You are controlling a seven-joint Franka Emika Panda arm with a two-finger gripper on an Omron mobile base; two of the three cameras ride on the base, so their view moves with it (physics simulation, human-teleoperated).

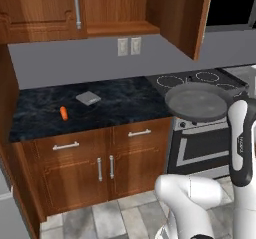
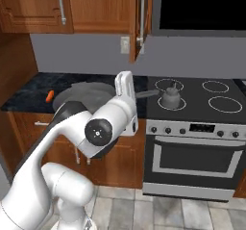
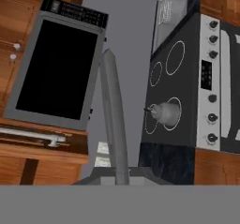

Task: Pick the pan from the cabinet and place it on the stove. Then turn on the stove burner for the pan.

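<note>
Above the worktop's (image 1: 115,100) edge, just left of the stove (image 2: 192,99), we carry the pan (image 1: 199,101) in the air — out of the cabinet (image 1: 185,13), whose door hangs open, but not yet set on the glass. Our hand is clenched on the pan's long handle, which runs up the middle of the hand view. So the fetching is done, by our reckoning; left are the placing on a stove burner (image 2: 225,104) and the turning of its knob. A kettle (image 2: 169,98) already sits on the near-left ring, so we judge another ring must serve. Hard to make out: the fingers themselves — our own arm covers them in the right base view — and which knob (image 2: 168,130) goes with which ring.
</note>
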